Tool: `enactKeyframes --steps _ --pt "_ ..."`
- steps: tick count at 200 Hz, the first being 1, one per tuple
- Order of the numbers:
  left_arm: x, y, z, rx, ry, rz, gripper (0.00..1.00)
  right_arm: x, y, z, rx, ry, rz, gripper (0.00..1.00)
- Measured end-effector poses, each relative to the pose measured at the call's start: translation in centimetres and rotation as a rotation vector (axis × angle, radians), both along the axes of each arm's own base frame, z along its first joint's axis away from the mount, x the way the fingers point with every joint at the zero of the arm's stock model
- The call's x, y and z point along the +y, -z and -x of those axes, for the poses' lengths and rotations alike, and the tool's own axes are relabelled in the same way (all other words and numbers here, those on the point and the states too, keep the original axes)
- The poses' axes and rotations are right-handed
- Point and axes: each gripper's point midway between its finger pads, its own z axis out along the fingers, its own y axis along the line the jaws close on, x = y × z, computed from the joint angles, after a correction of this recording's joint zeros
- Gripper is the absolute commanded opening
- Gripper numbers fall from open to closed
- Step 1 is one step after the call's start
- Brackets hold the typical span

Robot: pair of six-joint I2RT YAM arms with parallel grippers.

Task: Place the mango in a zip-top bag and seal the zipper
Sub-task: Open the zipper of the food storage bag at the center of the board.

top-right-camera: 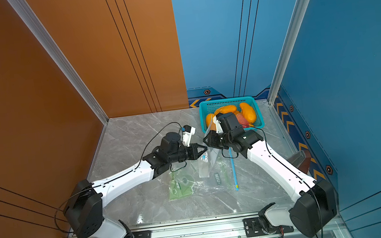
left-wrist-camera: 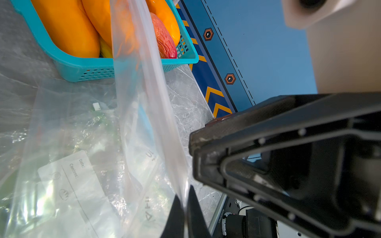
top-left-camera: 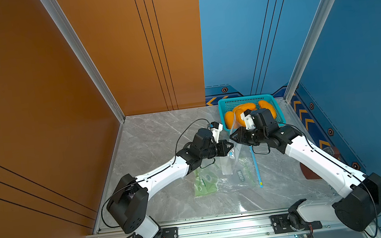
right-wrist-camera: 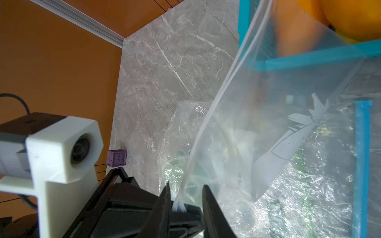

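Note:
Several orange mangoes (top-left-camera: 230,118) (left-wrist-camera: 68,31) lie in a teal basket (top-left-camera: 243,98) (left-wrist-camera: 82,66) at the back right of the table. A clear zip-top bag (top-left-camera: 230,166) (left-wrist-camera: 140,103) (right-wrist-camera: 268,123) hangs in front of the basket, between the two grippers. My left gripper (top-left-camera: 231,145) (top-right-camera: 205,148) (left-wrist-camera: 184,195) is shut on the bag's top edge. Facing it, my right gripper (top-left-camera: 232,138) (top-right-camera: 205,138) (right-wrist-camera: 186,185) is open, with the bag's white zipper strip passing between its fingers. No mango is in the bag.
More bags lie flat under the held one: a green-printed bag (top-left-camera: 204,182) and a bag with a blue zipper strip (top-left-camera: 256,168). A reddish fruit (left-wrist-camera: 165,41) sits among the mangoes. A small purple cube (right-wrist-camera: 117,158) rests at the left wall, and a brown object (top-left-camera: 309,169) at the right.

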Motion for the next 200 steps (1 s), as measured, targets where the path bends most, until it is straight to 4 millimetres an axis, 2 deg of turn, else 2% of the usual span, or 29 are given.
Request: enactKeyframes --steps 42,65,165,200 --pt "0.0 0.1 0.2 0.005 0.009 0.002 0.02 0.8 0.7 0.3 0.021 -0.035 -0.002 0.15" --pt "0.0 0.2 0.2 0.008 0.008 -0.001 0.02 1.0 0.8 0.4 0.026 -0.045 -0.007 0.13" --pt "1.0 0.3 -0.9 0.03 -0.014 0.015 0.0 1.0 0.7 0.4 0.026 -0.056 -0.011 0.16" --pt "1.0 0.3 -0.7 0.047 0.002 0.028 0.0 1.1 1.0 0.5 0.031 -0.065 -0.018 0.16"
